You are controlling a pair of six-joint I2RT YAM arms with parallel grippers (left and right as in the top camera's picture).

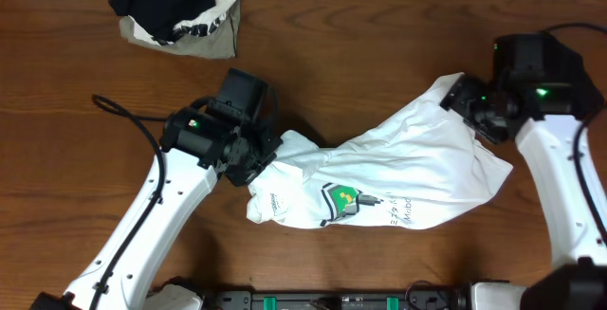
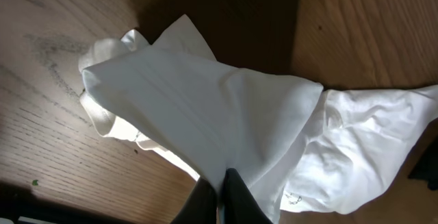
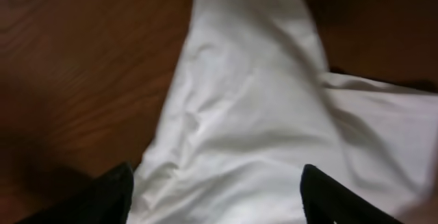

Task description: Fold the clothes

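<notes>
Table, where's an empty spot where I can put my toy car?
Bare wood along the far edge of the table, between the dark clothes pile and the right arm; also left of the left arm. Crowded in the middle: the white T-shirt stretches between both arms.

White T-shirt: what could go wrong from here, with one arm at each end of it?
1. The right pincer stands open above one end of the T-shirt, so that end is probably not held. If the left pincer pulls now, the whole shirt may drag across the table.
2. The left pincer is shut on a bunched, crumpled part. A fold started from here could trap those wrinkles.
</notes>
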